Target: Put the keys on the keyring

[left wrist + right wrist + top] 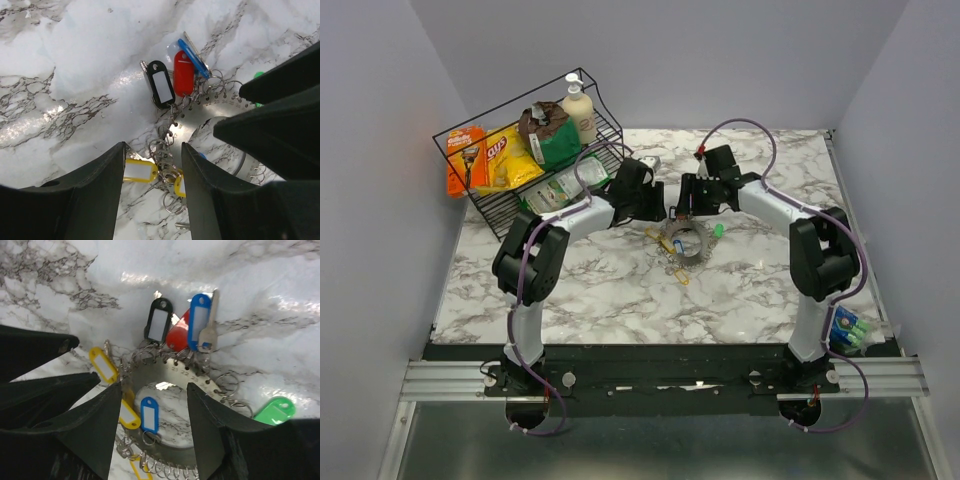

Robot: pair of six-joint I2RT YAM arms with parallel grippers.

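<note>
The keyring is a flat silver ring plate with numbered holes, hung with many small split rings, lying flat mid-table. Around it lie black, red, blue, yellow and green tags and a silver key. My right gripper is open, its fingers low over the plate, with a blue tag in the hole between them. My left gripper is open, straddling a bunch of split rings and a yellow tag.
A black wire basket with snack bags and a soap bottle stands at the back left, close behind the left arm. A green and blue item sits by the right arm's base. Grey walls close in three sides.
</note>
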